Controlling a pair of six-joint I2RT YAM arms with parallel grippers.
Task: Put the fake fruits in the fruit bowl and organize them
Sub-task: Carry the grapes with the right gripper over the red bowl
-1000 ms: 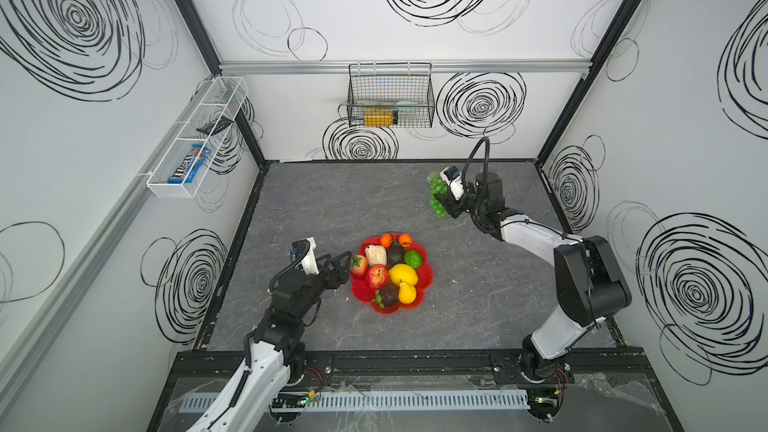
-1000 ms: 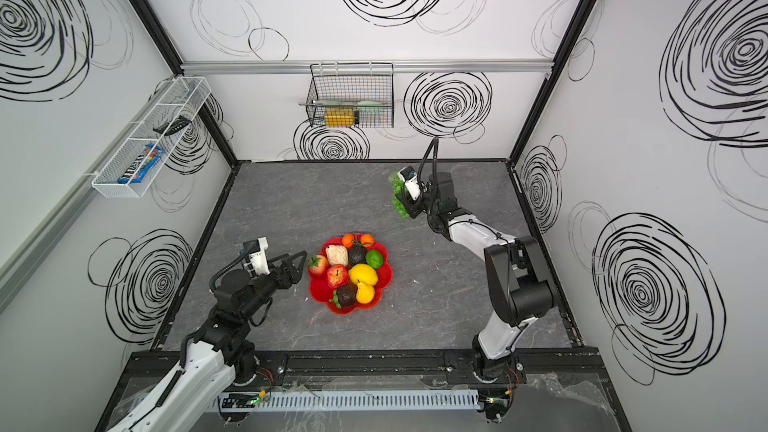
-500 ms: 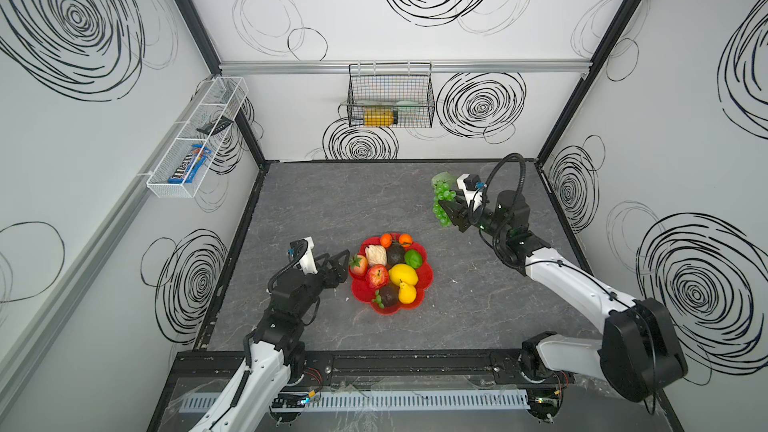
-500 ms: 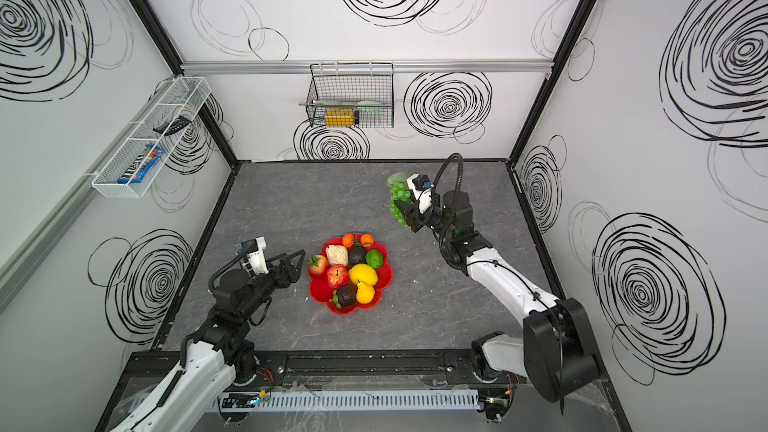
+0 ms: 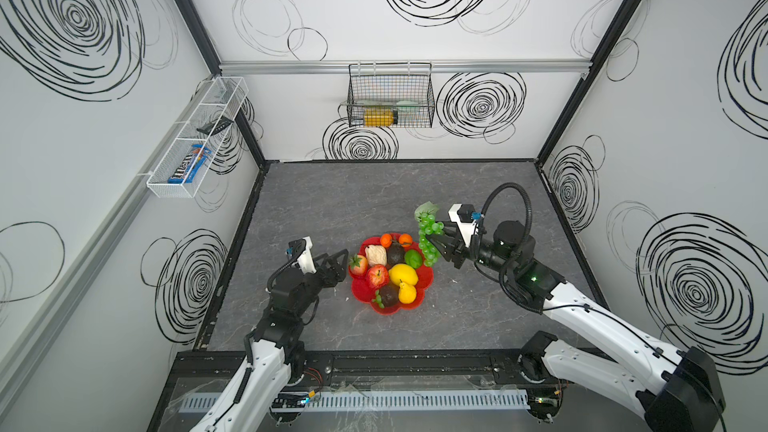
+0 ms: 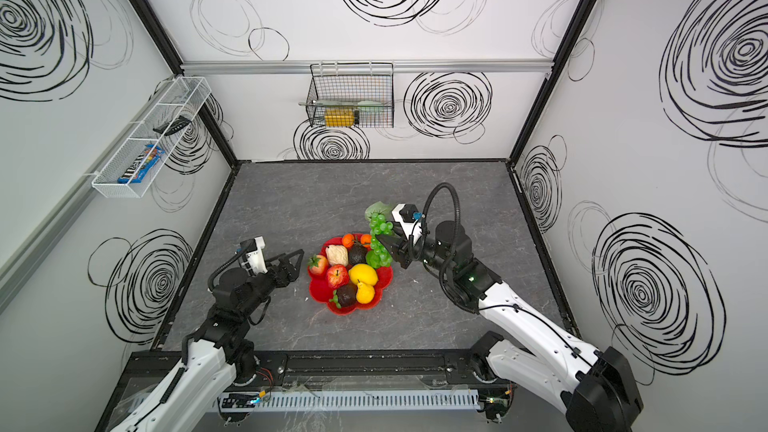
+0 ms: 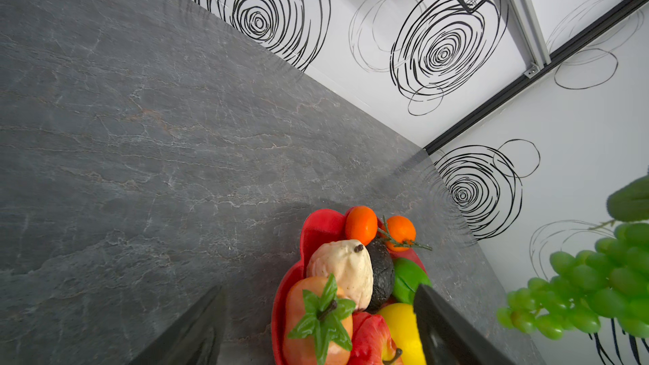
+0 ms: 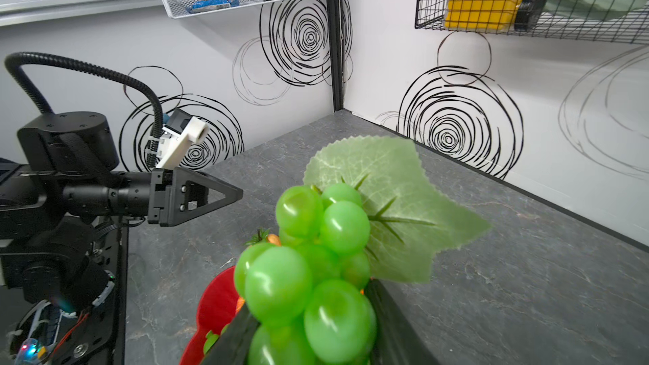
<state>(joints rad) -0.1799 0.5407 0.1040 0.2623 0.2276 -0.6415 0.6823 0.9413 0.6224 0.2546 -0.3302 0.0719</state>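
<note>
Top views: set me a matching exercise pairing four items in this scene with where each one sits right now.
Items:
1. green grapes
2. persimmon
3. oranges
4. yellow bottle

Places:
A. at the far rim of the fruit bowl
B. in the black wire basket on the back wall
C. clamped in the right pincer
D. at the fruit bowl's left edge in both top views

Pairs: 1-C, 2-D, 3-A, 4-B

Place: it looked like a robot test cell in a lab.
Signs: swirl-printed walls (image 5: 374, 14), black frame posts (image 5: 605, 35), and a grey bench (image 5: 374, 193) that carried two arms (image 5: 602, 322).
</note>
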